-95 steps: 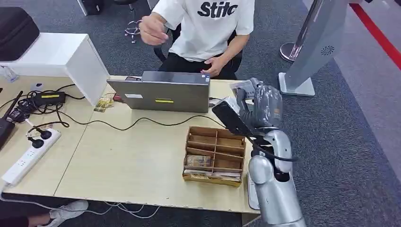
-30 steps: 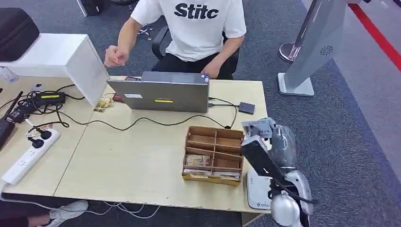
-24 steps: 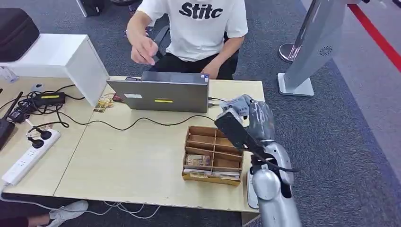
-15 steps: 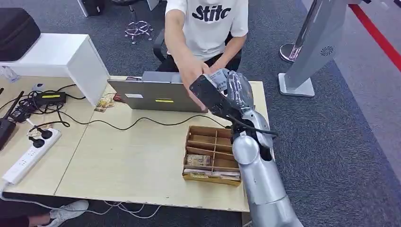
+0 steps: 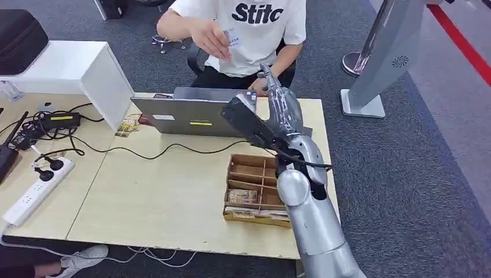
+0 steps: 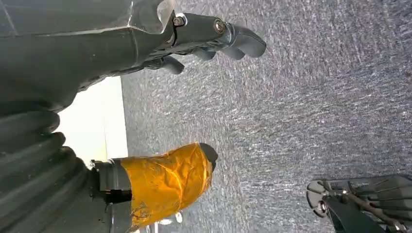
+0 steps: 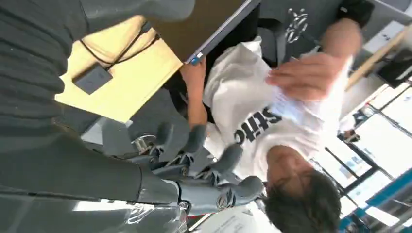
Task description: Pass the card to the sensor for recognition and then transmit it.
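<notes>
The right hand (image 5: 281, 104) reaches out empty, fingers apart, while the person's hand (image 5: 209, 36) (at eleven o'clock from it) holds the card (image 5: 233, 38); the left hand (image 6: 145, 48) hangs empty, fingers spread.

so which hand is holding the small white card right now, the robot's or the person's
The person's raised hand holds the small white card up at chest height. The robot's silver right hand, stretched over the grey laptop, is empty with fingers apart.
</notes>
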